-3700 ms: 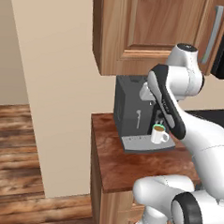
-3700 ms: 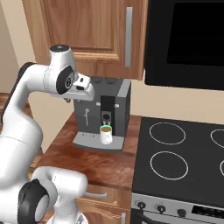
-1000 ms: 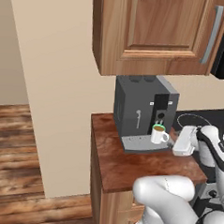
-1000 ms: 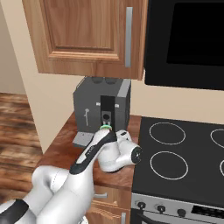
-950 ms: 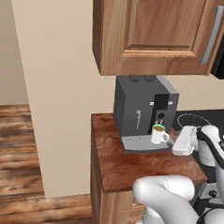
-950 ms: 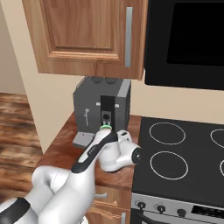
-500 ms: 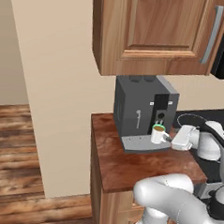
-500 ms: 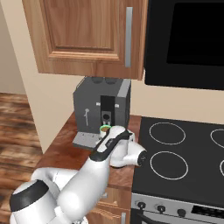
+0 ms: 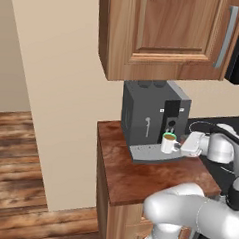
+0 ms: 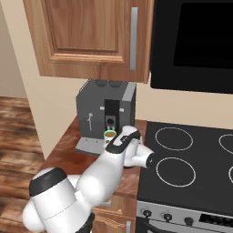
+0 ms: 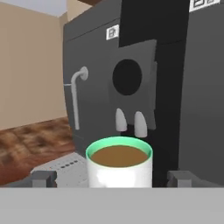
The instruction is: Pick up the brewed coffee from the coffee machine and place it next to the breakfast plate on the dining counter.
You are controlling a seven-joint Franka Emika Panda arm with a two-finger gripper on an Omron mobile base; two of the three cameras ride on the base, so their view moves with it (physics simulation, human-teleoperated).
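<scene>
Brewed coffee (image 11: pixel 119 168) sits centred w/ brown liquid & green rim, on drip tray (image 11: pixel 61 168) under coffee machine (image 11: pixel 131 83) twin spouts (image 11: pixel 130 122). Fingertips (image 11: pixel 43 178) flank mug either side, apart from it.

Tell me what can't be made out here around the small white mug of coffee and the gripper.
- Hand view: lower part of the small white mug with the green rim, cut by the bottom edge; contact of the dark finger tips can be ruled out.
- Right base view: the mug mostly behind the white arm.
- Left base view: mug handle too small.
</scene>
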